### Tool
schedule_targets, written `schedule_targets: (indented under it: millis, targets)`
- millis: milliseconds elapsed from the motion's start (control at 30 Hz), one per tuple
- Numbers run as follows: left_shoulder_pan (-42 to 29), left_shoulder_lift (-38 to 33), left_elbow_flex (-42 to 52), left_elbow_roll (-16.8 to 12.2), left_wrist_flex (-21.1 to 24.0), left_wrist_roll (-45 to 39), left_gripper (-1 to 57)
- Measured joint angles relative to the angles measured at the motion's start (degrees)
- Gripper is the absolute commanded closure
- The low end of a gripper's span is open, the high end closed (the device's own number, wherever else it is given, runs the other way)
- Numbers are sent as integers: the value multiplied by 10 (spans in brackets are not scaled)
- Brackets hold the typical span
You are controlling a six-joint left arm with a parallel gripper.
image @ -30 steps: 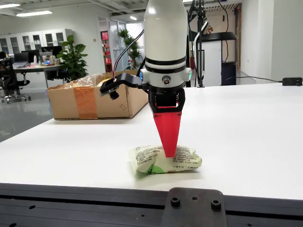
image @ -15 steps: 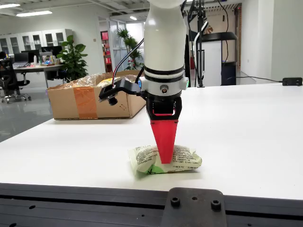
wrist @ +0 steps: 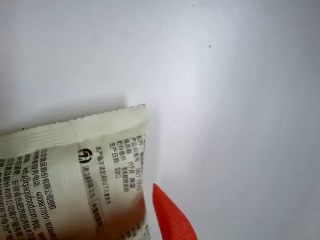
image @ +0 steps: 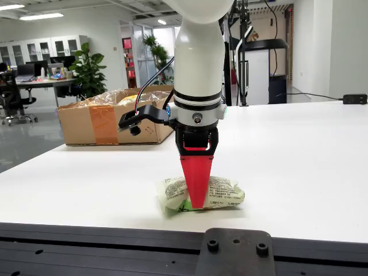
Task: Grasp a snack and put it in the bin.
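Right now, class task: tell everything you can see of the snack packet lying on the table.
The snack packet is a soft, pillow-shaped pouch, cream with green patches and dense dark print, of thin crinkly film. Its end seam is crimped and saw-edged, seen close in the wrist view. It lies flat on the white table, near the front edge, well apart from the cardboard box. The red end effector points straight down at its middle; whether it grips the packet cannot be told.
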Motion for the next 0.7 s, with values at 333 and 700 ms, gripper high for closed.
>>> schedule_targets:
  millis: [333,700]
  targets:
    - [-6,12,-22,-3,-1,0,233]
    - [-17,19,-49,-9,0,0,347]
